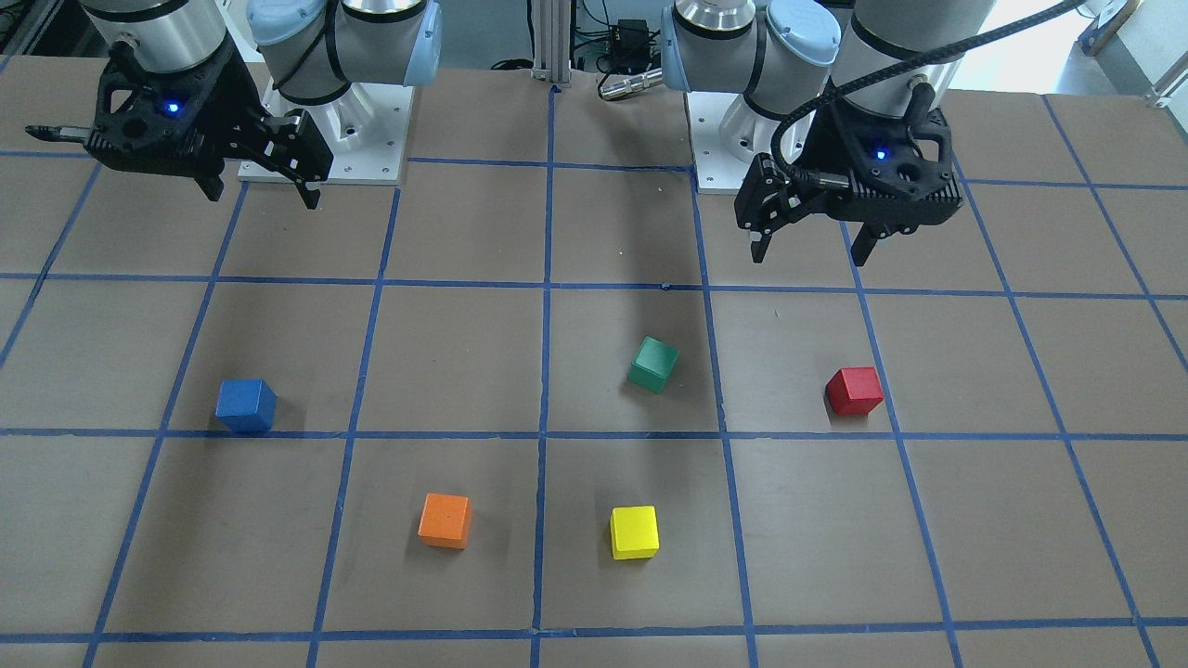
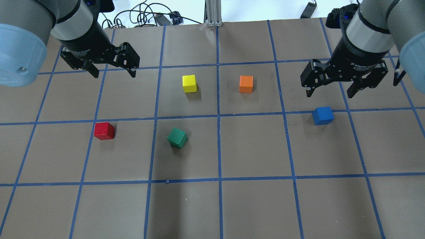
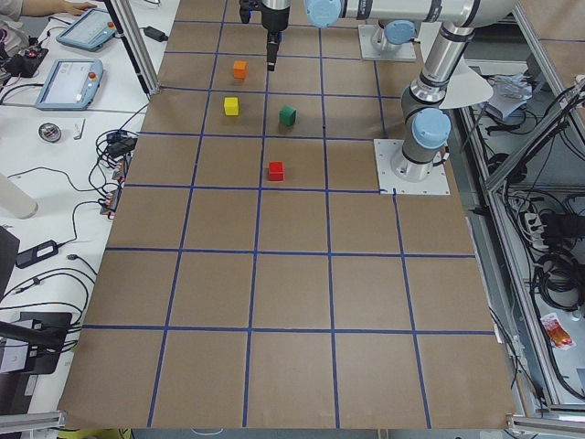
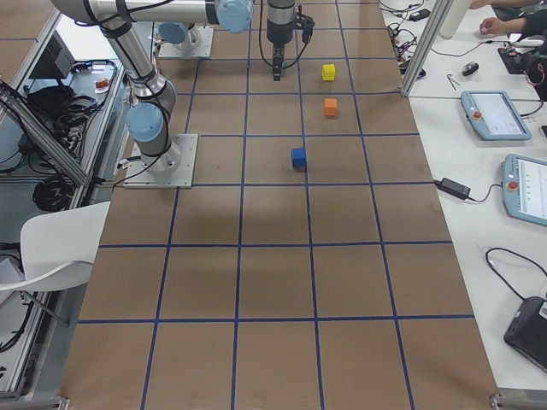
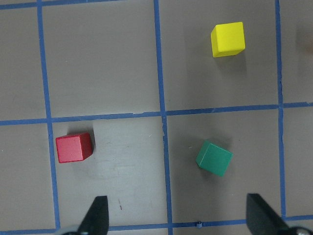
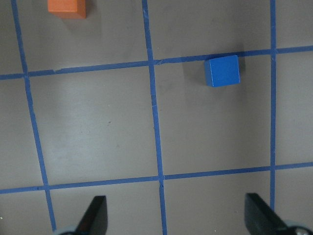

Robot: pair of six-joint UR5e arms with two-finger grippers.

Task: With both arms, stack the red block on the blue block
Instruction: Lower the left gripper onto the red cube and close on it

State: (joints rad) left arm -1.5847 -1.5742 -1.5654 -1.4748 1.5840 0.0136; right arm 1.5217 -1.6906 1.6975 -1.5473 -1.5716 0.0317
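Red block [image 2: 104,130] and blue block [image 2: 322,115] look matt, perhaps painted wood; table [image 2: 252,149] surface dull, papery.

Five cubes [image 2: 177,137] well apart on table [image 2: 252,149]

Taped-grid table [image 2: 252,149] carries red block [image 2: 104,130], blue block [image 2: 322,115], green cube [image 2: 177,137], yellow cube [image 2: 189,83], orange cube [image 2: 246,84].

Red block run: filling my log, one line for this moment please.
red block: unheld | blue block: unstacked | left gripper: open | right gripper: open
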